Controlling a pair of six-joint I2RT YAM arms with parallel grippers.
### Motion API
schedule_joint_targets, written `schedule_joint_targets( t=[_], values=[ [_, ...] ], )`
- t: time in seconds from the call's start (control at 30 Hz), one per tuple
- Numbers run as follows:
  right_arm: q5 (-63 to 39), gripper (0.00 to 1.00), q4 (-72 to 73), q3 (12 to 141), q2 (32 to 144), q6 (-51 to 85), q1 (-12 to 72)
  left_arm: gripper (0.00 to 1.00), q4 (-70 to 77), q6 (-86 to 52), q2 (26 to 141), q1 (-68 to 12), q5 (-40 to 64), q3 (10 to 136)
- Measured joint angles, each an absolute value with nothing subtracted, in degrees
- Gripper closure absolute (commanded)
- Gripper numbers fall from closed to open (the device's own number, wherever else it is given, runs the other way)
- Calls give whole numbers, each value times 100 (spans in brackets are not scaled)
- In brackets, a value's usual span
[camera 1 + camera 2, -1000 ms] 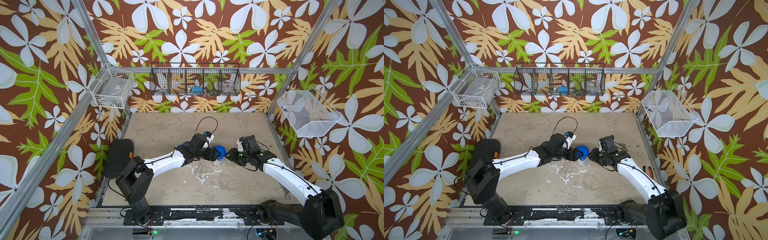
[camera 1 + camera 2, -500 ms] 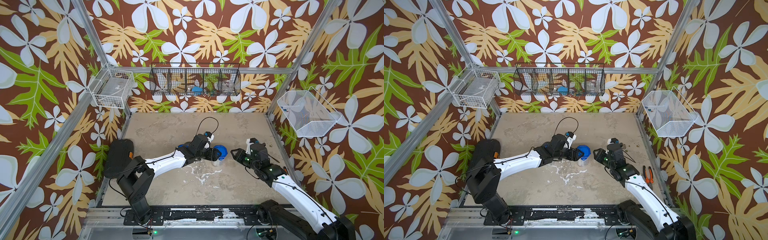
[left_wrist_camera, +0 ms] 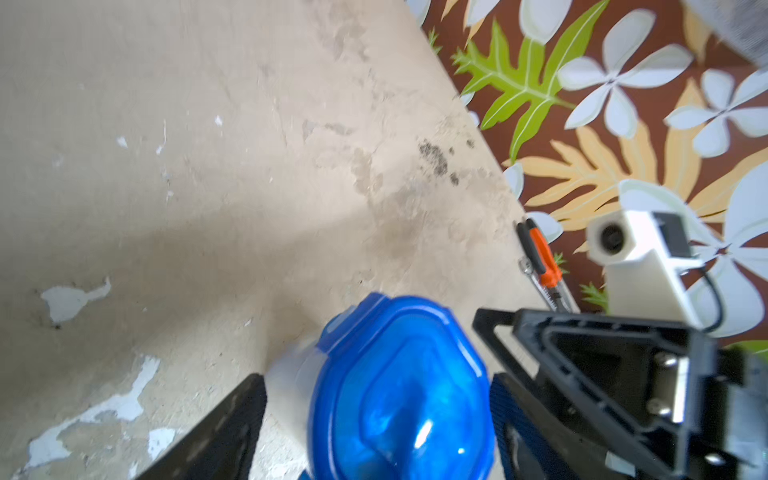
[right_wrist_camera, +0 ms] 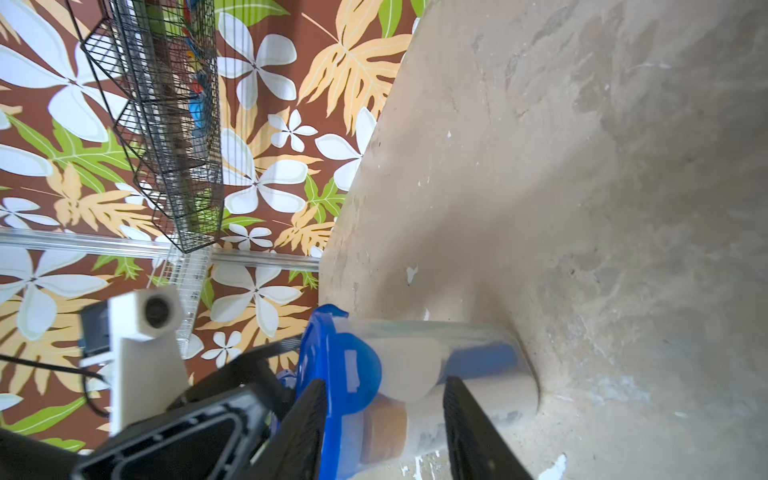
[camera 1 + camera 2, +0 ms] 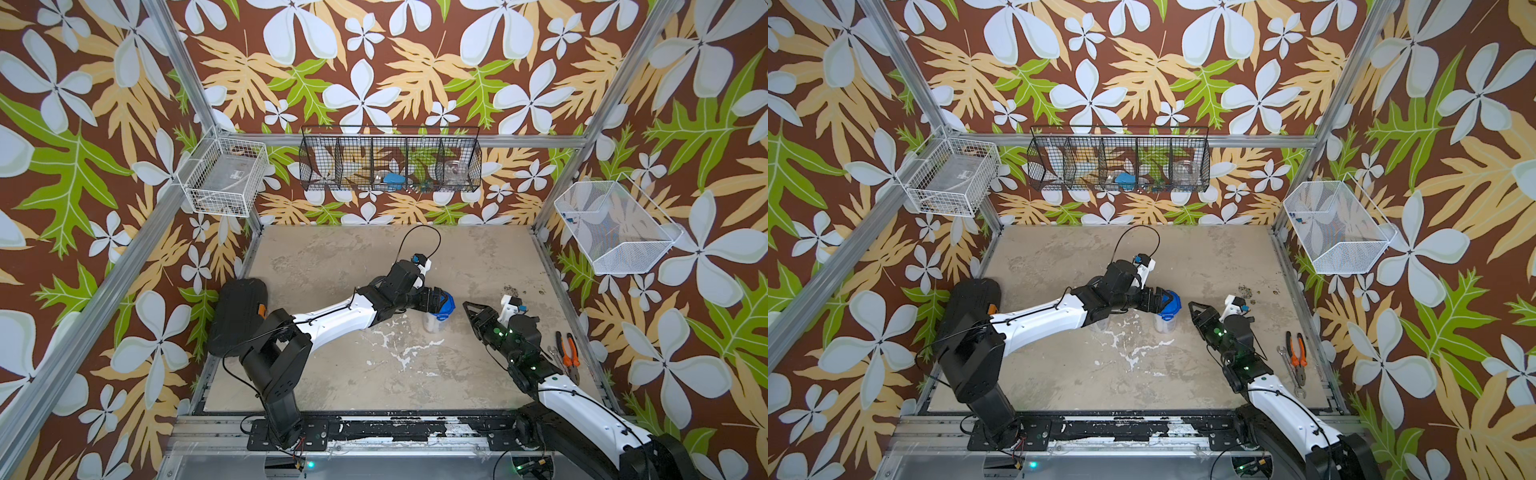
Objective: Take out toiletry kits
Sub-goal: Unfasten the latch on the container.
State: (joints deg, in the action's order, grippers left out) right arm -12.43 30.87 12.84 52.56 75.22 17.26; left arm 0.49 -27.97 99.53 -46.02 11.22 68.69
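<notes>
Nearest to us, orange-handled pliers (image 5: 568, 353) lie at the table (image 5: 332, 266) edge on the right arm's side. Next comes the right gripper (image 5: 467, 306), low over the table, jaws partly apart and empty. Its tips point at a clear jar (image 5: 432, 322) and stop just short of it, not touching. The jar stands upright mid-table with its blue lid (image 5: 444, 302) on. We see one toiletry kit (image 4: 411, 370) inside it through the wall in the right wrist view: a white tube, something blue, a brownish piece, and we cannot tell more. The left gripper (image 5: 437, 300) reaches in from the other side at lid height, jaws spread wide either side of the lid. The left wrist view shows a gap on one side, so we call it no grip. Far back, a black wire basket (image 5: 478, 162) hangs on the wall holding a blue item (image 5: 392, 179) we cannot identify.
</notes>
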Motion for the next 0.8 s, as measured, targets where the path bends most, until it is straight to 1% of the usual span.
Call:
schedule_joint_targets(
  t=[0.1,0.17,0.3,0.43,0.7,0.8],
  values=[
    [-1350,48,3684,1223,5489,7784,1750,15,45,-2810,9900,-4602,1162,6692],
    [-1376,48,3970,1146,5645,7922,1774,15,102,-2816,9865,-4602,1194,6626],
    [-1433,48,4403,1107,6003,8108,1874,17,217,-2847,9861,-4602,1214,6552],
    [-1500,51,4858,1011,6322,8278,1927,19,386,-2967,9896,-4602,1258,6482],
    [-1645,49,5800,943,7000,8687,1955,20,676,-3074,9887,-4604,1264,6305],
    [-1656,53,6084,969,7188,8705,1986,21,781,-3116,9861,-4622,1243,6226]
  ],
)
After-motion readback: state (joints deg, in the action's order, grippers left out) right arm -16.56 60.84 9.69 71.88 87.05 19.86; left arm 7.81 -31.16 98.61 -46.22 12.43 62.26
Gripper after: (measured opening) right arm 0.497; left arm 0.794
